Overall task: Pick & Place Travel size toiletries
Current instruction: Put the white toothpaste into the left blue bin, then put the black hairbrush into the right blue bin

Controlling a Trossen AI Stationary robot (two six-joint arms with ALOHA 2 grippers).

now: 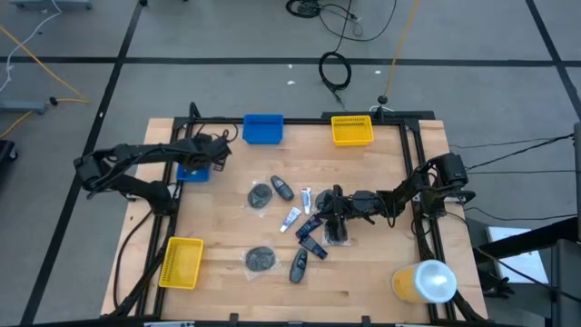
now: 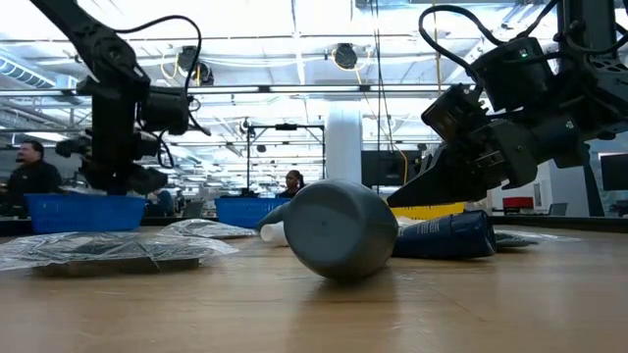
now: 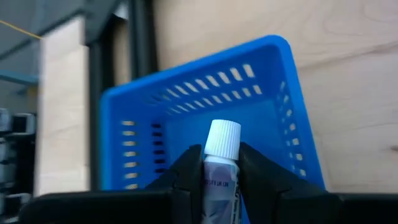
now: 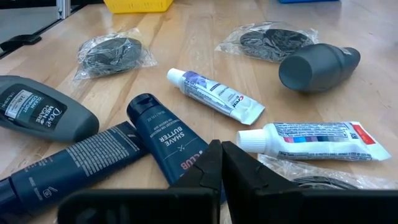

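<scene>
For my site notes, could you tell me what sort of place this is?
Probably a large robotics lab or industrial hall: a wooden table framed by two robot arms, cables on a concrete floor, and rows of ceiling lights over distant workstations.

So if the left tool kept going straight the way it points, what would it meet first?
Probably the inside of the blue bin. The left tool, shut on a white-capped tube, points into that bin, and the left wrist view shows nothing in between. How far off the bin floor is stays unclear.
</scene>
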